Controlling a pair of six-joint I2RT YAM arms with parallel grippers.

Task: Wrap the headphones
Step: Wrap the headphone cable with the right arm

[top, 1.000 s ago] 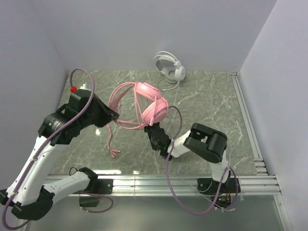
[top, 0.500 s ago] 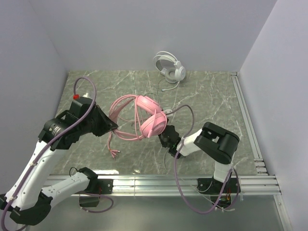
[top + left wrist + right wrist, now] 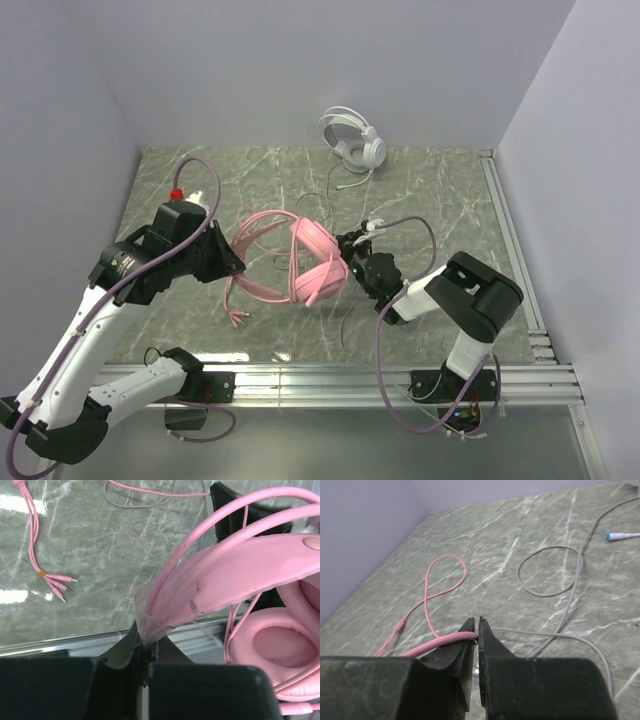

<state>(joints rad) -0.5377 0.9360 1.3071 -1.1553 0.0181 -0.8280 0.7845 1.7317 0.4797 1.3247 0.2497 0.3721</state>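
Looking down from above, you see the pink headphones (image 3: 318,262) lifted up near the middle of the table (image 3: 450,200), between your two arms. Your left gripper (image 3: 237,266) is clamped tight on the headband (image 3: 225,575), and the headset sticks out from it toward the right. Your right gripper (image 3: 351,261) sits just beside the upper earcup, on its right side. Its jaws are pinched on the pink cable (image 3: 442,641).

That cable is what the next move turns on. From the pinch it runs off to the left, and its far end with the plugs (image 3: 236,318) lies on the table near the left arm, below the headband. So I think your right arm must carry the cable around the band while the loose part follows from the left.

You have open room behind and to the right. Watch the grey cable (image 3: 545,596). It lies on the table right by the pinch and seems to lead back to the white headphones (image 3: 352,138) at the far wall, well apart.
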